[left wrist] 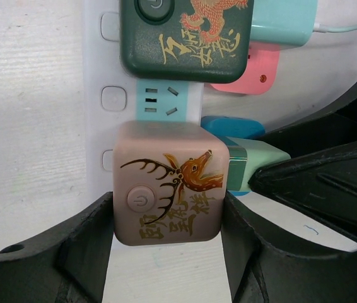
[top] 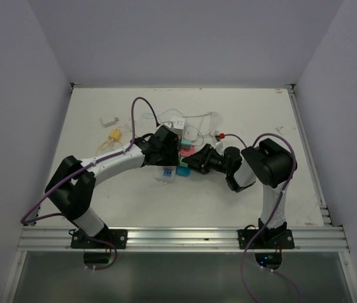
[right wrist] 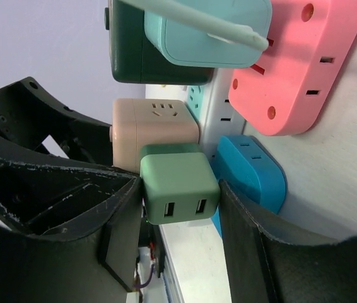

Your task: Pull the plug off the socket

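The socket, a long white power strip (left wrist: 112, 99) with a teal outlet, lies mid-table (top: 167, 173). A beige cube adapter with a gold deer (left wrist: 166, 183) is plugged into it. My left gripper (left wrist: 167, 214) is shut on this cube, a finger on each side. A green USB plug (right wrist: 178, 183) sticks out of the cube's side and also shows in the left wrist view (left wrist: 257, 161). My right gripper (right wrist: 180, 192) is shut on the green plug. In the top view the left gripper (top: 164, 150) and right gripper (top: 194, 161) meet over the strip.
A dark green dragon cube (left wrist: 185, 38), a pale teal charger with cable (right wrist: 210, 31), a pink adapter (right wrist: 298, 63) and a blue adapter (right wrist: 254, 167) crowd the strip. Loose white cables, a small white cube (top: 177, 122) and a yellow piece (top: 113, 134) lie behind.
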Available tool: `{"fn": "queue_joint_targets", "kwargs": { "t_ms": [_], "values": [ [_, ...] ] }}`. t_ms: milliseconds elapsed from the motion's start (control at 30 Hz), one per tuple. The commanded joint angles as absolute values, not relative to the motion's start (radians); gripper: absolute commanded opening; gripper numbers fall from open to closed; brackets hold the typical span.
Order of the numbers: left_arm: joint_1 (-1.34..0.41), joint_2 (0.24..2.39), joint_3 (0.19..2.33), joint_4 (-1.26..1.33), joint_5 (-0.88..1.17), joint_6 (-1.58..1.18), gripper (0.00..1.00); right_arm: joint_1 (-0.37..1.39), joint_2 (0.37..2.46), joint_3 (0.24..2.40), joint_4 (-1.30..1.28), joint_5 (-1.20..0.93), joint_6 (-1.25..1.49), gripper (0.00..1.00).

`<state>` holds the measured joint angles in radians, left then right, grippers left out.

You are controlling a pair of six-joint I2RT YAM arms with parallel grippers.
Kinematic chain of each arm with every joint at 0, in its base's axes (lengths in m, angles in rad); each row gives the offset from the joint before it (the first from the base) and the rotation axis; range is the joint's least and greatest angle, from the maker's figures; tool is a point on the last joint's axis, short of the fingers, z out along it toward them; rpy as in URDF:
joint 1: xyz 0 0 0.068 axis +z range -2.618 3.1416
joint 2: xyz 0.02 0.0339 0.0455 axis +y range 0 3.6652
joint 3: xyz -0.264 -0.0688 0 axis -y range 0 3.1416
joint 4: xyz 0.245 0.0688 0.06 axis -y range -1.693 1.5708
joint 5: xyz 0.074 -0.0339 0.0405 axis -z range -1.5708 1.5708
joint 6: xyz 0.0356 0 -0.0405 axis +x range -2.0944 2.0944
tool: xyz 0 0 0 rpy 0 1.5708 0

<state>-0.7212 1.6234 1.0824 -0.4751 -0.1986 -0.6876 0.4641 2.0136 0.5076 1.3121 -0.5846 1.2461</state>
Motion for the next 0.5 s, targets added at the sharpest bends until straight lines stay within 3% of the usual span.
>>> {"fn": "queue_joint_targets", "kwargs": {
  "t_ms": [0, 467],
  "values": [
    [-0.687, 1.701, 1.014, -0.555, -0.276, -0.672, 0.51, 0.414, 2.034, 0.442, 1.379, -0.652, 1.227, 0.0],
    [-0.678, 1.767, 1.04, -0.609, -0.353, -0.667, 0.5, 0.328, 2.005, 0.377, 1.477, -0.718, 1.285, 0.0]
  ]
}}
